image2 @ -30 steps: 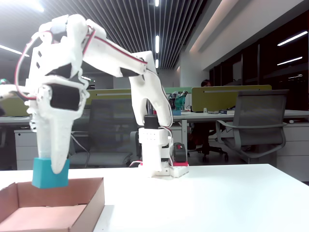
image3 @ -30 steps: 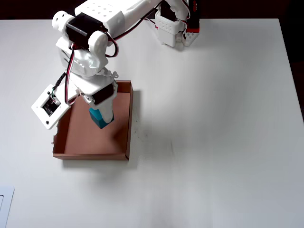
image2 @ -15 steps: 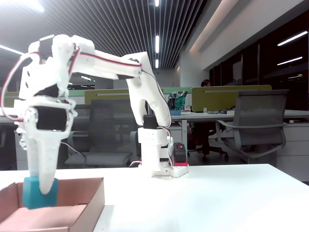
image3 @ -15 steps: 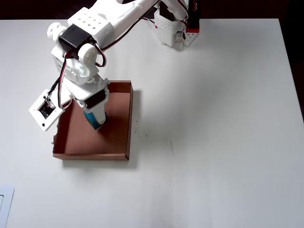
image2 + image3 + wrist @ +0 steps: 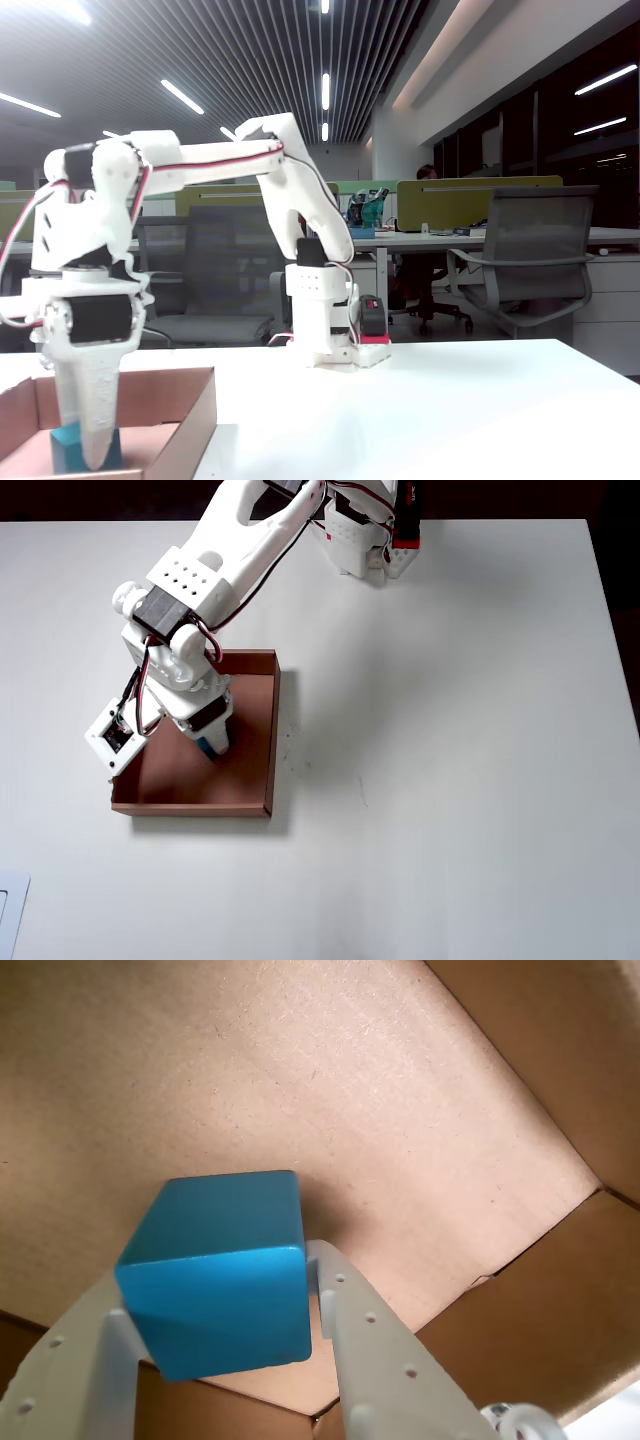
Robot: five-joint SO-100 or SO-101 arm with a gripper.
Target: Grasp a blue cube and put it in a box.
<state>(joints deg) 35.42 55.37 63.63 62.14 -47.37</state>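
The blue cube (image 5: 215,1270) is clamped between the two white fingers (image 5: 375,1350) of the gripper (image 5: 215,1305) — jaws closed against its sides — inside the cardboard box (image 5: 272,730), low over the box floor; whether it is touching that floor cannot be told from the fixed view.

gripper (image 5: 88,455) pointing down inside box (image 5: 190,415) at left, closed on blue cube (image 5: 68,445); arm base (image 5: 330,345) farther right.
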